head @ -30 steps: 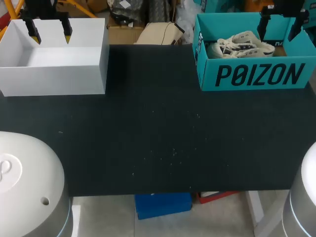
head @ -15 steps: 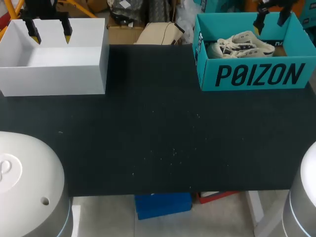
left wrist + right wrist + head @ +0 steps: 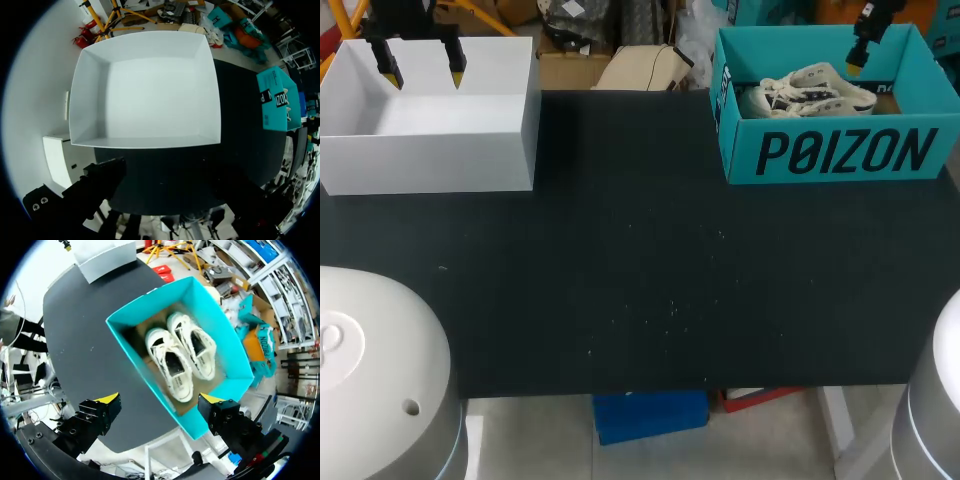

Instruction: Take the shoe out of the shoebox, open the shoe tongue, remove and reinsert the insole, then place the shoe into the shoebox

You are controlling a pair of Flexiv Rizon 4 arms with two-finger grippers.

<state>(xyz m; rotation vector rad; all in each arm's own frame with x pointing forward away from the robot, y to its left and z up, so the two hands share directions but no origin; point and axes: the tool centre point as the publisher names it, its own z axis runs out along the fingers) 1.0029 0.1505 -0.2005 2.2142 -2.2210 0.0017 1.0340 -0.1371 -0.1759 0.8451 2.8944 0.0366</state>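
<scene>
Two white shoes [image 3: 808,92] with dark trim lie side by side in the teal shoebox [image 3: 835,152] at the table's back right. My right gripper [image 3: 860,58] hangs open above the box's far side, touching nothing. In the right wrist view the shoes [image 3: 182,355] lie ahead of the right gripper [image 3: 160,401], whose fingers [image 3: 107,400] are spread wide over the shoebox [image 3: 125,337]. My left gripper [image 3: 421,70] stands open over the white box [image 3: 430,150] at the back left. The left wrist view shows that gripper [image 3: 170,187] above the empty white box [image 3: 145,90].
Black table mat [image 3: 640,270] spans the space between the two boxes and the front edge. The teal shoebox [image 3: 277,102] shows far off to the side in the left wrist view. My arms' grey bases sit at the front corners.
My right gripper has turned about its wrist above the shoebox, so its two fingers now line up in the head view and only one tip shows. The left arm has kept still.
</scene>
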